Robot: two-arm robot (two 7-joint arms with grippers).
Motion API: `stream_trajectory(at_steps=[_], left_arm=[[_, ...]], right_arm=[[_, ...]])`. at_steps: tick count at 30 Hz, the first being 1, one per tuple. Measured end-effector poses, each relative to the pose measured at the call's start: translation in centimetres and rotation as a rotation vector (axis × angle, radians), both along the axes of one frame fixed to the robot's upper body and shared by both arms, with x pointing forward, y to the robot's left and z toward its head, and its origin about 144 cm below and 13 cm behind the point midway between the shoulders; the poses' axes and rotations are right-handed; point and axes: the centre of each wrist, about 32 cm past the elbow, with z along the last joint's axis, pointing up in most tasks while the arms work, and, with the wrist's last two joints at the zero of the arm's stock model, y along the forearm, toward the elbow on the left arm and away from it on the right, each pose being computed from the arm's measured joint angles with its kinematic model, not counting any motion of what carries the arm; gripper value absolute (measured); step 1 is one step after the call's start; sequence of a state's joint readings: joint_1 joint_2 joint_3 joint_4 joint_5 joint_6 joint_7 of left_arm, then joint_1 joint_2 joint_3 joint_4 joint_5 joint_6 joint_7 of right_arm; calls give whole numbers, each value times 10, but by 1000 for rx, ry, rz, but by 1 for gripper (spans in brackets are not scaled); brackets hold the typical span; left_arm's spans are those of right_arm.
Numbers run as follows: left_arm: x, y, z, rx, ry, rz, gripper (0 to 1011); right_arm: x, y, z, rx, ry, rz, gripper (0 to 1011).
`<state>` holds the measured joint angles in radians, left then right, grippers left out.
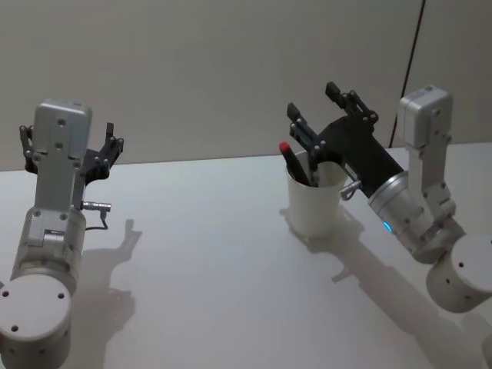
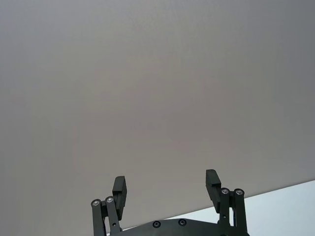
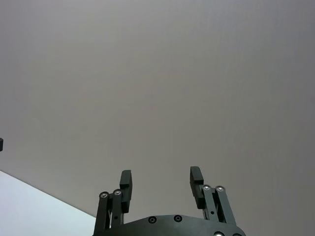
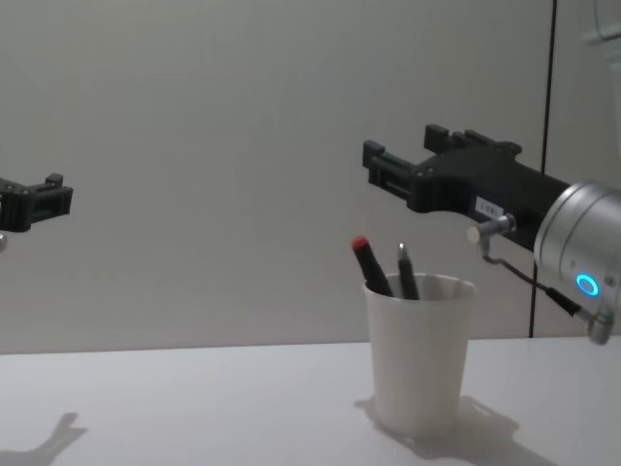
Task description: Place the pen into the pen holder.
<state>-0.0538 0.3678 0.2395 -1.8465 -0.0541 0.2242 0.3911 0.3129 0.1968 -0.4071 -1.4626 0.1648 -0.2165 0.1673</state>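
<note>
A wide white table [image 1: 207,254] spreads before me, bare and roomy, its far edge meeting the wall. My right gripper [image 1: 329,114] hangs above the pen holder [image 1: 314,201], fingers spread, holding nothing; my left gripper [image 1: 73,154] idles open, well apart. The paper cup looks light and easily tipped. The pen [image 1: 294,161], slim and stiff, leans inside it, red cap up, beside another dark pen.

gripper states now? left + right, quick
Left gripper: open, holding nothing, raised off to the left.
Right gripper: open, holding nothing, above the pen holder.
</note>
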Motion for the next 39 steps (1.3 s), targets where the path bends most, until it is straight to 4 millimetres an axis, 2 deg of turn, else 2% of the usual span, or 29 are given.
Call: stream_trajectory(at_steps=[7, 12, 22, 39], left_arm=[[0, 0, 0, 0, 0, 0, 1001], [0, 0, 0, 0, 0, 0, 1001], [0, 0, 0, 0, 0, 0, 1001], [1, -1, 0, -1, 0, -8, 1001]], right_arm=[[0, -2, 3, 0, -11, -7, 906], [-2, -9, 9, 1, -41, -37, 1001], [-8, -36, 23, 4, -101, -159, 1002], [-22, -90, 33, 17, -126, -408, 1001]])
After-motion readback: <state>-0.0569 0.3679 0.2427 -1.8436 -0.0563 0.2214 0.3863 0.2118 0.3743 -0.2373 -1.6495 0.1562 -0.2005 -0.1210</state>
